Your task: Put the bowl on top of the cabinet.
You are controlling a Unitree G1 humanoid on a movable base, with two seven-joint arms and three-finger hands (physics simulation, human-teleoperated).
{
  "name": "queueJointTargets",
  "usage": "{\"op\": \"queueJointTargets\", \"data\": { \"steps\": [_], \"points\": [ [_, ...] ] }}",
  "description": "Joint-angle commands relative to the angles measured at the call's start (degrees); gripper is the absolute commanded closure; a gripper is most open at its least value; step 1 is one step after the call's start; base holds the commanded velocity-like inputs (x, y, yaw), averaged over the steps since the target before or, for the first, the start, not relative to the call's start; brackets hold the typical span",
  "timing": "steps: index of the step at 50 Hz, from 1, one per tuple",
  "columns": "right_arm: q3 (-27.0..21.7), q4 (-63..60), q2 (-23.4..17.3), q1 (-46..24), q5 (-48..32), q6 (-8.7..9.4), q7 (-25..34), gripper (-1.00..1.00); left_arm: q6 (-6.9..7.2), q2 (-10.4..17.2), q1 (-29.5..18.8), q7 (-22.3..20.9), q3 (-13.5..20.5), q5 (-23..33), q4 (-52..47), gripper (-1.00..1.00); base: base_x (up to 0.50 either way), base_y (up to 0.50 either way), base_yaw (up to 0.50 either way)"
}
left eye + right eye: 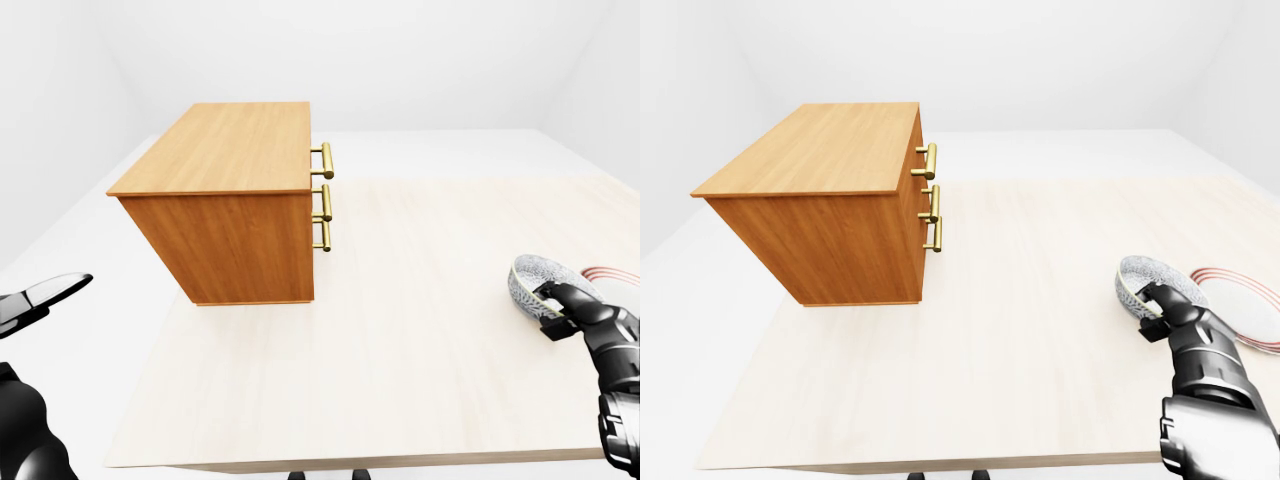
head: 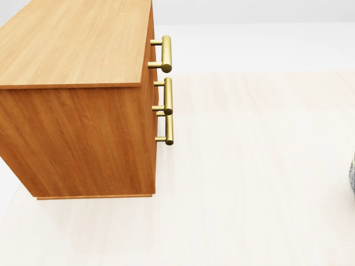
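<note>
The grey patterned bowl sits tilted at the table's right side. My right hand is shut on its near rim, with dark fingers wrapped over the edge. Only a sliver of the bowl shows at the right edge of the head view. At the upper left of the table stands the wooden cabinet, its flat top bare and its brass handles facing right. In the left-eye view my left hand hovers open at the lower left, off the table and far from the bowl.
A white plate with red rim stripes lies just right of the bowl, near the table's right edge. The pale wooden table stretches between cabinet and bowl. White floor and walls surround it.
</note>
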Motion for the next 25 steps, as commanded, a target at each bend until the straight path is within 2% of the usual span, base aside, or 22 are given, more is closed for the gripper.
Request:
{"op": "queueJointTargets", "data": {
  "steps": [1, 9, 13, 15, 18, 19, 21, 22, 25],
  "points": [
    [-0.4, 1.7, 1.3, 1.4, 1.7, 0.00, 2.2, 1.00, 0.00, -0.1, 0.1, -0.1, -0.1, 0.2, 0.0, -1.00, 0.00, 0.00, 0.00],
    [-0.2, 0.6, -0.6, -1.3, 0.6, 0.00, 3.5, 1.00, 0.00, -0.2, 0.0, -0.1, -0.4, 0.5, 0.1, -1.00, 0.00, 0.00, 0.00],
    [1.6, -2.4, -4.4, -9.9, -5.0, 0.00, 8.0, 1.00, 0.00, -0.1, -0.1, -0.2, -0.3, 0.4, 0.1, -1.00, 0.00, 0.00, 0.00],
    [4.1, -4.2, -6.9, -20.9, -11.2, 0.00, 13.2, 1.00, 0.00, -0.1, -0.1, -0.2, -0.4, 0.5, 0.1, -1.00, 0.00, 0.00, 0.00],
    [5.9, -3.5, -7.5, -33.6, -18.6, 0.00, 17.5, 1.00, 0.00, -0.2, -0.1, -0.2, -0.4, 0.6, 0.2, -1.00, 0.00, 0.00, 0.00],
    [7.5, -2.7, -7.3, -40.4, -22.3, 0.00, 19.6, 1.00, 0.00, -0.2, -0.1, -0.2, -0.3, 0.5, 0.1, -1.00, 0.00, 0.00, 0.00],
    [8.7, -0.9, -6.4, -48.2, -27.7, 0.00, 21.1, 1.00, 0.00, -0.1, -0.1, -0.2, -0.1, 0.2, 0.0, -1.00, 0.00, 0.00, 0.00],
    [10.5, 0.2, -5.1, -54.8, -31.6, 0.00, 22.1, 1.00, 0.00, 0.0, -0.1, -0.1, 0.0, 0.1, 0.0, -1.00, 0.00, 0.00, 0.00],
    [10.9, 2.5, -1.9, -63.0, -37.8, 0.00, 22.1, 1.00, 0.00, 0.0, -0.1, -0.1, -0.1, 0.1, 0.0, -1.00, 0.00, 0.00, 0.00]
  ]
}}
